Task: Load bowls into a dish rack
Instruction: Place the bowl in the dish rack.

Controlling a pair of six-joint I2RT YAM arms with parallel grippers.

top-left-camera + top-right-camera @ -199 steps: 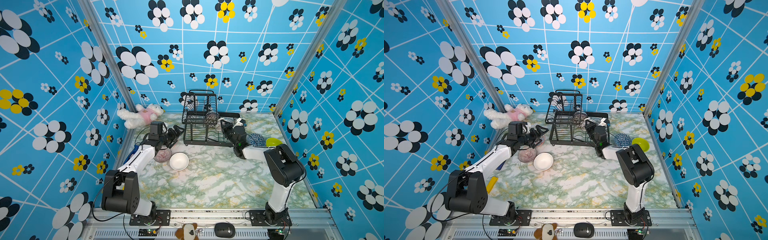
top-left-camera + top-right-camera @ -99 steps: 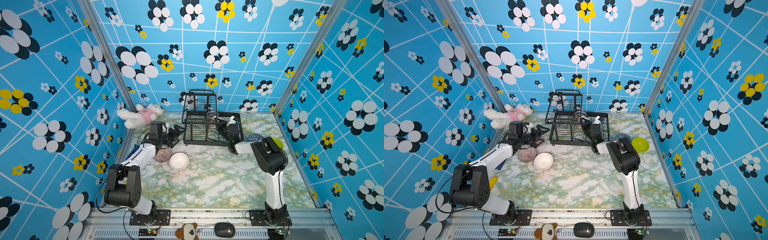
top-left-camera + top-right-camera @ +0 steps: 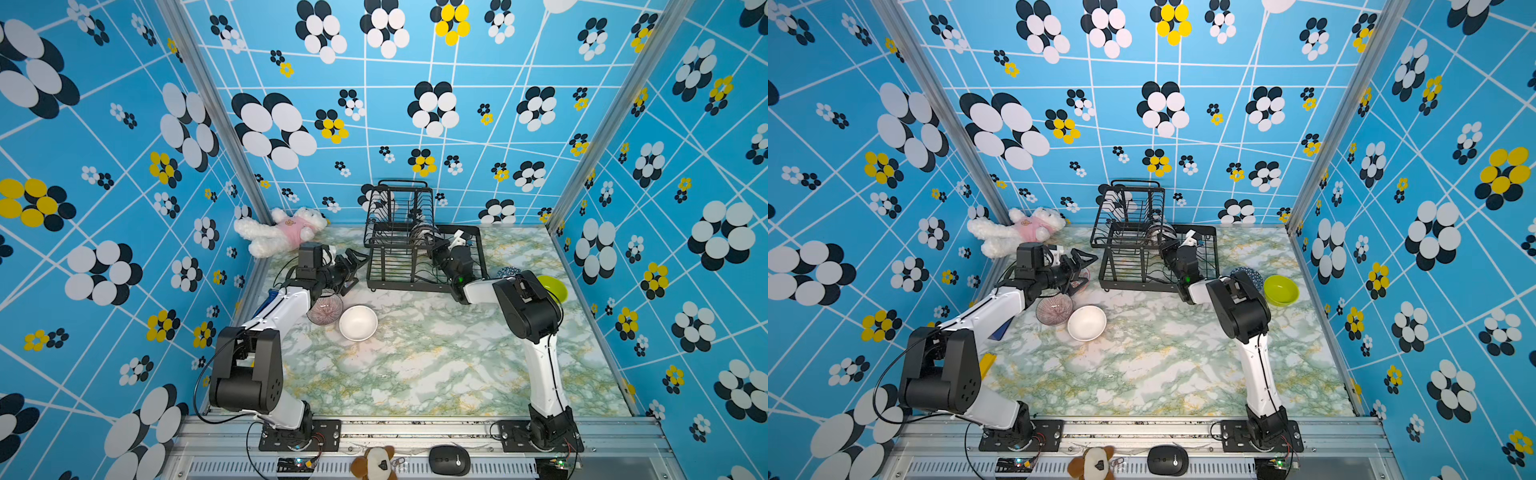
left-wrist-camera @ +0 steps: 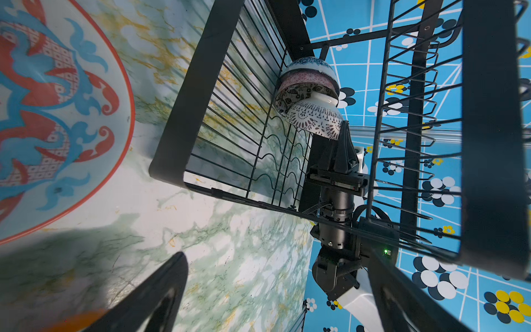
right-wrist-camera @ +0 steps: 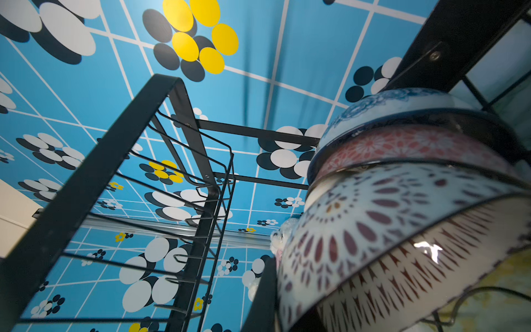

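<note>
Down inside the dish rack (image 3: 409, 286), my right gripper (image 4: 343, 130) is clamped on the rim of a black-and-white bowl (image 4: 316, 120). The bowl stands on edge in the lower tray (image 4: 230, 138). It leans against a pink-patterned bowl (image 4: 307, 80), which in turn nests against a blue-and-white bowl (image 4: 310, 64). All three stand in one row at the far end of the tray's slots. From the right wrist view I see the held bowl filling the near side, with the other two stacked behind it.

My left gripper (image 3: 352, 271) hangs with its jaws spread wide and grips nothing. It sits just off the rack's left end, over a red-and-blue floral bowl (image 4: 57, 100) that rests upright on the marble table (image 3: 436, 365). I cannot tell whether a finger touches that bowl.

Under the left arm a purplish ribbed bowl (image 3: 325, 308) and a plain white bowl (image 3: 358, 323) sit upright, side by side and touching. Beyond the right arm, a lime green bowl (image 3: 1281, 289) sits beside a dark blue patterned bowl (image 3: 1250, 275), which is partly hidden by the arm. Both are on the table outside the rack.
</note>
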